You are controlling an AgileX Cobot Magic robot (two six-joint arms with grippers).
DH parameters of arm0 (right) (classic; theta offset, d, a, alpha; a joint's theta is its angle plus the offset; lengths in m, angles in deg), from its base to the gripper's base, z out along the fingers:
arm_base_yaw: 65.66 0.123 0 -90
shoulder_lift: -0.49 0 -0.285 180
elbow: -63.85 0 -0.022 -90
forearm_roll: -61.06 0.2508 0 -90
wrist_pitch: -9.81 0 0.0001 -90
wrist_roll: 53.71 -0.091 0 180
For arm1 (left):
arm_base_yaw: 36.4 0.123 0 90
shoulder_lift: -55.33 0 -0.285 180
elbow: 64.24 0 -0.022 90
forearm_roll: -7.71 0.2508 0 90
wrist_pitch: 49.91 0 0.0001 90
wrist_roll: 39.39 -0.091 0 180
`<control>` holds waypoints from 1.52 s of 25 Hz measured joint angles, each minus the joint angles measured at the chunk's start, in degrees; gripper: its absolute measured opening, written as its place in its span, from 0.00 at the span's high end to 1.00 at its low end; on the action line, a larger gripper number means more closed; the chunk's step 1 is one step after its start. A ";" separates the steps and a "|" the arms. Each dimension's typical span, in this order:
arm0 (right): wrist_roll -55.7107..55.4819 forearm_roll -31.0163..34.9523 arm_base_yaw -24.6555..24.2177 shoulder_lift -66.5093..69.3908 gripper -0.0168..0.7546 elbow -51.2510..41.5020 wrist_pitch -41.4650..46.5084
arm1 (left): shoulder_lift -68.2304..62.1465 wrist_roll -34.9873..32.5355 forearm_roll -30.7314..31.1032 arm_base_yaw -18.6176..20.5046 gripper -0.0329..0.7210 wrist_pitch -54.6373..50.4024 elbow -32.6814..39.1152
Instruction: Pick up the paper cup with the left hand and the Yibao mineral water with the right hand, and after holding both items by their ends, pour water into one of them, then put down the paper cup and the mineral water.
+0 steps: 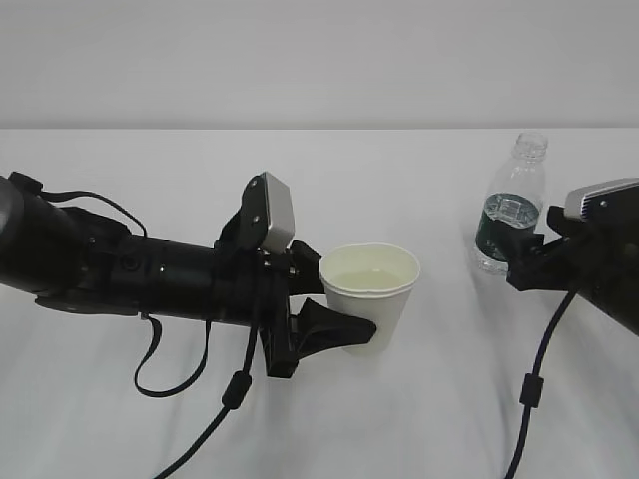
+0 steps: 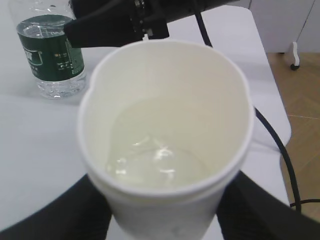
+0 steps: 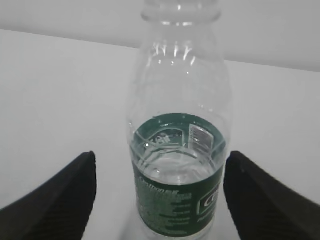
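white table (image 1: 120, 419): left claw (image 1: 344, 317) grips paper cup (image 1: 367, 296); right claw (image 3: 160, 200) wide, clear of bottle (image 3: 176, 165).

A matt white paper cup (image 1: 369, 294), a glossy clear ribbed plastic bottle (image 1: 511, 205), on a smooth matt table (image 1: 419, 419).

I see a white table (image 1: 419, 419) spreading under and around both grippers. Behind it, past their tips, stands a plain pale wall (image 1: 319, 60). In the left wrist view, off the table's edge to the gripper's right, lies wooden flooring (image 2: 302, 115).
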 joint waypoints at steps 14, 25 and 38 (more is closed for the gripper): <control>-1.73 1.04 0.00 -12.59 0.21 -9.32 0.00 | 0.00 0.00 -2.60 0.00 0.39 -0.54 0.00; -2.64 1.12 0.00 -22.74 0.21 -16.61 0.00 | 0.00 -0.54 -9.95 0.00 0.39 -3.90 0.00; -3.24 1.17 0.00 -33.45 0.21 -17.78 9.20 | 0.00 -1.55 -13.85 1.94 0.39 -4.27 0.00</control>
